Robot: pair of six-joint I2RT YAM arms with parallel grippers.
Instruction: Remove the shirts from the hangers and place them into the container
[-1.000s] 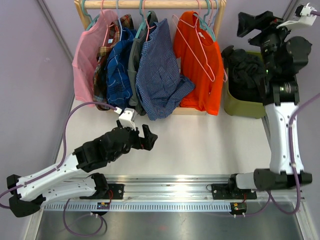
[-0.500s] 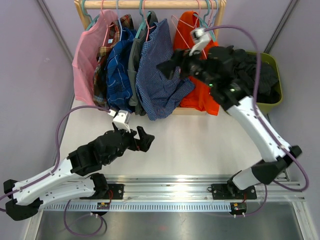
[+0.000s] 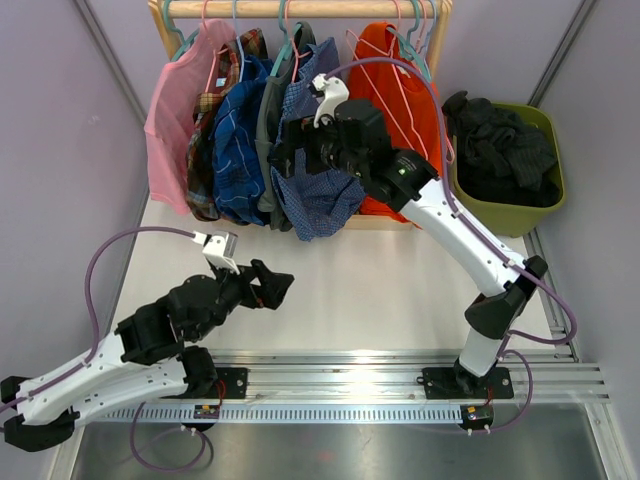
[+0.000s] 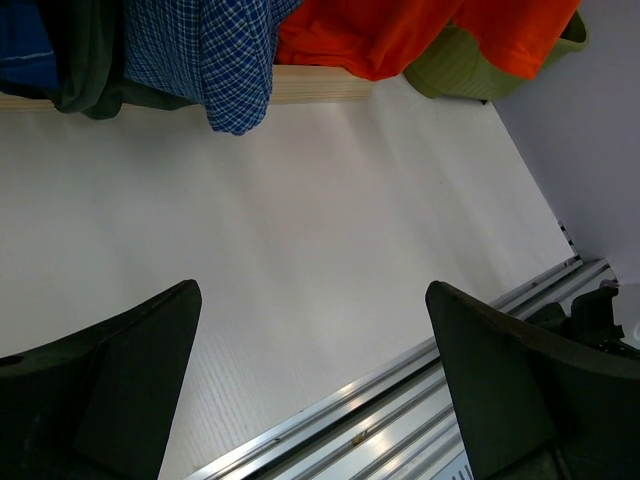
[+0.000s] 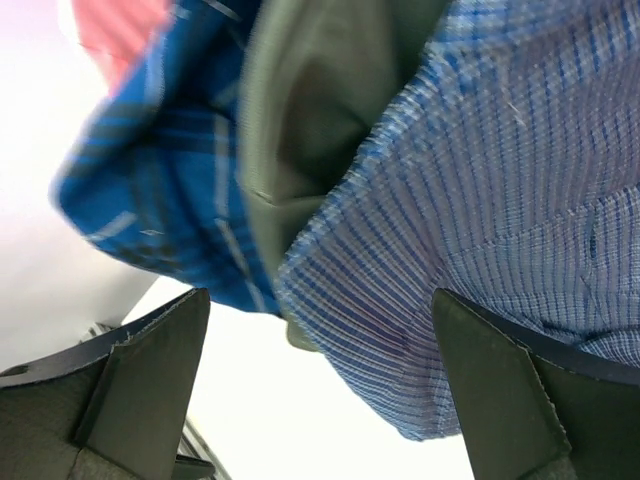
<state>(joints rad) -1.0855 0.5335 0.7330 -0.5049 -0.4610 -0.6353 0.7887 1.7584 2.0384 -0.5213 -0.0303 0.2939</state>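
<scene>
Fingers of the right gripper are held spread wide against the blue small-checked shirt, whose bunched lower edge hangs just ahead of them. Contact with the cloth is probably made, though it cannot be confirmed from the blurred wrist view. The grey shirt and the blue plaid shirt are seen beside it toward nine o'clock.

In the overhead view the wooden rail is placed at twelve o'clock. The pink shirt, red plaid shirt and orange shirt are also hung from it, and a pink wire hanger is laid across the orange one. The olive-green container is set at two o'clock, with a black shirt heaped inside.

The left gripper is held at seven o'clock over the white table, its claw spread apart and nothing gripped.
</scene>
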